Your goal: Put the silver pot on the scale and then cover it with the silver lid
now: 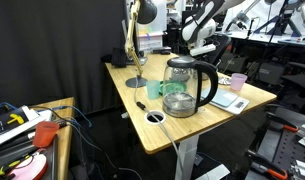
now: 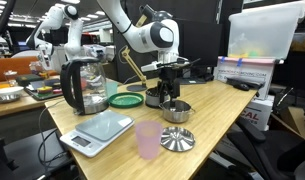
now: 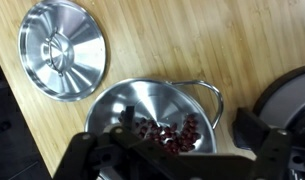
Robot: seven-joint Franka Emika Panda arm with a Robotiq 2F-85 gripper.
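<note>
Step one in hand: tool [image 2: 170, 97] hangs spread open, grasping nothing, over the silver pot [image 2: 176, 112], which sits on the worktop [image 2: 222, 105] beside the silver lid [image 2: 176, 139], well apart from the scale [image 2: 95, 130]; next move likely lower, pinch the rim.

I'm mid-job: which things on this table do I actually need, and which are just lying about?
For the job:
- silver pot, under the open gripper
- silver lid, lying on the table near the pot
- scale, nothing on it yet

Just lying about:
- glass kettle
- pink cup
- green dish
</note>
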